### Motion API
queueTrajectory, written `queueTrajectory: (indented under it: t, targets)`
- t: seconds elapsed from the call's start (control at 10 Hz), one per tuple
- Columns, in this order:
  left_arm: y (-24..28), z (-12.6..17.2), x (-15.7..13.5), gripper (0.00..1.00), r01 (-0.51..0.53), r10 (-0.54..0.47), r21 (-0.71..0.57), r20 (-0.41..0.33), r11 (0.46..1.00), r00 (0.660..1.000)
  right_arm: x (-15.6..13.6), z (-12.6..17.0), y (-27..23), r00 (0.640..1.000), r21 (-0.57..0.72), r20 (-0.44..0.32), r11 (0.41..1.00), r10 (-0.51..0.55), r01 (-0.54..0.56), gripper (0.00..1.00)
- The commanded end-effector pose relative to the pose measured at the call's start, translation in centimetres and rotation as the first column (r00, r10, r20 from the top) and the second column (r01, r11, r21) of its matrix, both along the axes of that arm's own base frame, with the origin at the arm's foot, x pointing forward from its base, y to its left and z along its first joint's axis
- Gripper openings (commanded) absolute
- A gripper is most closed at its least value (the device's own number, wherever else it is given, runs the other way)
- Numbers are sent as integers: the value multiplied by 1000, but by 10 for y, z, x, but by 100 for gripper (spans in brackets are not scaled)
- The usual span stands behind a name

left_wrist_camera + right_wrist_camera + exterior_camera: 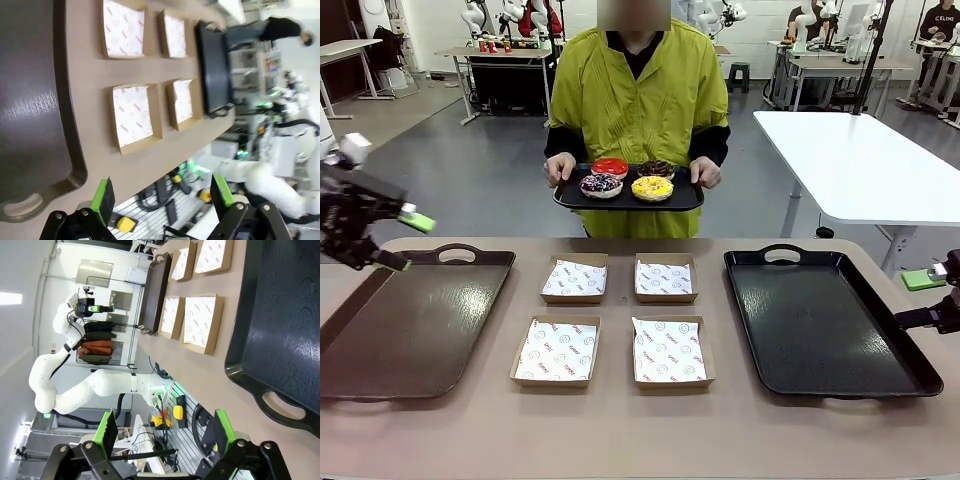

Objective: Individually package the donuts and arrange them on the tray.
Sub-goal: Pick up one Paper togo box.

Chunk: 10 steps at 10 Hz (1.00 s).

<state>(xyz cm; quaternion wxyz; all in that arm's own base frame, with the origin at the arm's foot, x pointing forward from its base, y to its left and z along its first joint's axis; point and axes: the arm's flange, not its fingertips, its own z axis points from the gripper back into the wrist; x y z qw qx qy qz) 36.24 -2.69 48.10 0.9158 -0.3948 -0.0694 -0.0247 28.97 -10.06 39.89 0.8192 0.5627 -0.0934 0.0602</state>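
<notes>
Left gripper [408,243] wide open by far edge of left tray [380,340], right gripper [162,427] wide open outside rim of right tray [820,330], boxes [552,381] between, donuts [652,187] on person's tray [620,203]

Front cam fixed robot-side, looks across table [620,440] at person [638,100], mid-range. Both wrist cams rolled sideways, raised, looking obliquely along it. All 3 views share the 4 paper-lined boxes [557,350].

I see my tan table [620,435] carrying a dark tray [410,330] at the left, a black tray [825,325] at the right, and four paper-lined cardboard boxes [557,352] between them, in two rows of two.
</notes>
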Motion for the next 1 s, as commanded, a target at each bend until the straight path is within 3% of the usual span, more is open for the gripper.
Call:
queueTrajectory:
  t: [0.0, 0.4, 0.9]
  targets:
    - [-45, -5, 18, 100, 67, -46, 244, -92, 968, 995, 3, -1, -1, 1000, 24, 24, 1000, 2, -2, 100]
    - [-145, -65, 23, 100, 160, -76, 581, -166, 798, 983, 3, -1, -1, 1000, 24, 24, 1000, 2, -2, 100]
    - [-189, -146, 35, 100, 97, -34, 691, -104, 716, 994, 3, -1, -1, 1000, 24, 24, 1000, 2, -2, 100]
